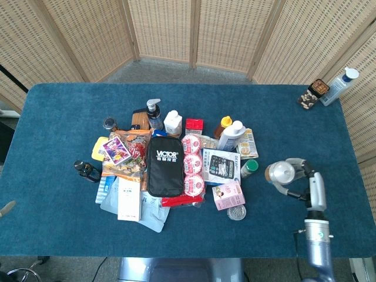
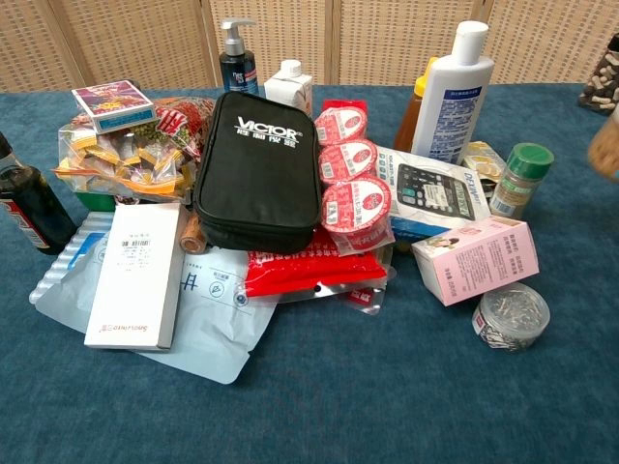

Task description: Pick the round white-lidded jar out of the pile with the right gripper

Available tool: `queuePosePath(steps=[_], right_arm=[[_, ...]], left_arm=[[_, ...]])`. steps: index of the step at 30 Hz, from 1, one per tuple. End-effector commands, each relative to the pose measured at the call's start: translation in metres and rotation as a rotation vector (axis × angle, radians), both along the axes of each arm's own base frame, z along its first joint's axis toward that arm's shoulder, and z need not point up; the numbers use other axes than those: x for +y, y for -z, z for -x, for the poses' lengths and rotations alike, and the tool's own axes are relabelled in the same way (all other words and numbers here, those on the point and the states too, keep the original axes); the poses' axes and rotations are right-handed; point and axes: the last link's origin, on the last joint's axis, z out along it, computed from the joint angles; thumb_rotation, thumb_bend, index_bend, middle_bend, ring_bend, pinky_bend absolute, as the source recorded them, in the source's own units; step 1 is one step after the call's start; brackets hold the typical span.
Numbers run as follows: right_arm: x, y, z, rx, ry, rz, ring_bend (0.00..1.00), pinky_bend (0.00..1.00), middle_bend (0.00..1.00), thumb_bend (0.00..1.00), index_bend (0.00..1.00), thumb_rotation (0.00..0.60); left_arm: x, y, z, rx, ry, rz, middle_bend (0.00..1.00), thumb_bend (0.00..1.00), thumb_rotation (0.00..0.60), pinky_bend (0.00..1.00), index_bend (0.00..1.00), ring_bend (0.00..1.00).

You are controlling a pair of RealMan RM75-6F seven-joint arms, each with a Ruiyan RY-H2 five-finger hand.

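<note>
1 right hand (image 1: 296, 176) grips the white-lidded jar (image 1: 280, 172) beside the pile (image 1: 176, 167)

right arm and hand
silver-grey right hand (image 1: 302, 176) with pale fingers (image 1: 292, 162), black gaps between segments, on a slim metallic forearm.

Head view: you look steeply down from high above the near edge of the blue table (image 1: 59, 106), taking in its whole top and the wicker screens (image 1: 194, 32) behind. Chest view: you look from low and close, down at a slant, facing the same way. Both views share the pile around the black VICTOR case (image 1: 164, 164) (image 2: 259, 166).
</note>
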Motion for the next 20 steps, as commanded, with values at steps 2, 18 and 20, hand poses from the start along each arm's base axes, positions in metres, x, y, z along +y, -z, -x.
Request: queuePosePath(steps=[2,18,20], right_arm=[[-0.010,-0.038,-0.017,0.038,-0.031,0.078,0.55,0.54,0.71,0.06,0.68,0.600],[-0.016,-0.076,-0.079,0.073,-0.125,0.128,0.55,0.54,0.71,0.06,0.68,0.600],[-0.015,-0.074,-0.080,0.075,-0.123,0.121,0.55,0.54,0.71,0.06,0.68,0.600]], left_arm=[[0.000,0.000,0.000,0.001,0.002,0.002,0.00,0.00,0.600,0.00,0.00,0.00],[-0.001,0.002,-0.001,0.005,0.008,0.009,0.00,0.00,0.600,0.00,0.00,0.00],[-0.001,0.001,-0.001,0.005,0.007,0.008,0.00,0.00,0.600,0.00,0.00,0.00]])
